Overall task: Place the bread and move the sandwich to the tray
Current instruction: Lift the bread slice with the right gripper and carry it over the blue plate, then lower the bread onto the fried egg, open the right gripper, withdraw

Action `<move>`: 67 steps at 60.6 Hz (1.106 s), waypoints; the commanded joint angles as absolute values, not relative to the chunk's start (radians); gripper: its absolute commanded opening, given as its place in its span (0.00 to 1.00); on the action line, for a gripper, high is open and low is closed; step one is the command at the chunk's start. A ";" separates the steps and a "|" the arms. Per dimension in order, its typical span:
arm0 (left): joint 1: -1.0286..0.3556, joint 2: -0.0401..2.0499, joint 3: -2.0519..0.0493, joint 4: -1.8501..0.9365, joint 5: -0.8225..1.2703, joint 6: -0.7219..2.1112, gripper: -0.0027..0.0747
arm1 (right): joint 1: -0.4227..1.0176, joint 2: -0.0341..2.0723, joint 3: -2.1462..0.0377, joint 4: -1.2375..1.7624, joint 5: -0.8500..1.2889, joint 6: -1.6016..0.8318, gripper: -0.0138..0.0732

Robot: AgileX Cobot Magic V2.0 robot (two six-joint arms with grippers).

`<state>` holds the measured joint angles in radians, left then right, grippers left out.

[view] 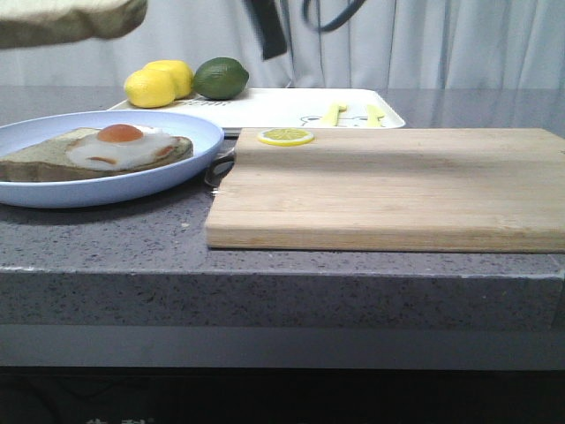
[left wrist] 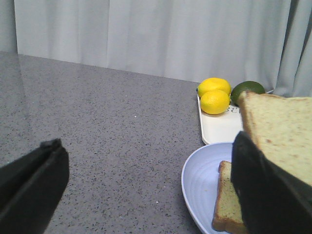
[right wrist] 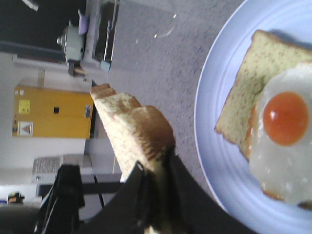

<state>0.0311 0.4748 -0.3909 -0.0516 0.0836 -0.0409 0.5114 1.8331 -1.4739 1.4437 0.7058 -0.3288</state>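
The right hand (right wrist: pixel 158 171) is clamped shut on the crust edge of the bread (right wrist: pixel 127 127), which hangs in the air above the blue plate (view: pixel 196 134), apparently so it can be lowered flat as the top slice. On the plate lies the open sandwich (view: pixel 53 159), with its fried egg (view: pixel 122 147) facing up. The left hand (left wrist: pixel 146 148) is spread wide and holds nothing. The white tray (view: pixel 265 108) waits on the surface behind the plate.

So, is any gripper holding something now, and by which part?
The right gripper holds the bread by its crust edge; the left gripper holds nothing.
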 commanded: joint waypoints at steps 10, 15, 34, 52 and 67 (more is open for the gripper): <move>0.027 0.487 -0.429 -0.052 -0.009 -0.043 0.89 | 0.546 1.802 -1.466 1.542 0.502 -0.339 0.09; 0.027 0.487 -0.429 -0.052 -0.009 -0.043 0.89 | 0.546 1.802 -1.435 1.541 0.484 -0.339 0.09; 0.027 0.487 -0.429 -0.052 -0.009 -0.043 0.89 | 0.546 1.809 -1.353 1.543 0.433 -0.339 0.09; 0.027 0.487 -0.429 -0.052 -0.009 -0.043 0.89 | 0.546 1.809 -1.353 1.540 0.490 -0.339 0.35; 0.027 0.487 -0.429 -0.052 -0.009 -0.043 0.89 | 0.544 1.809 -1.353 1.521 0.547 -0.339 0.49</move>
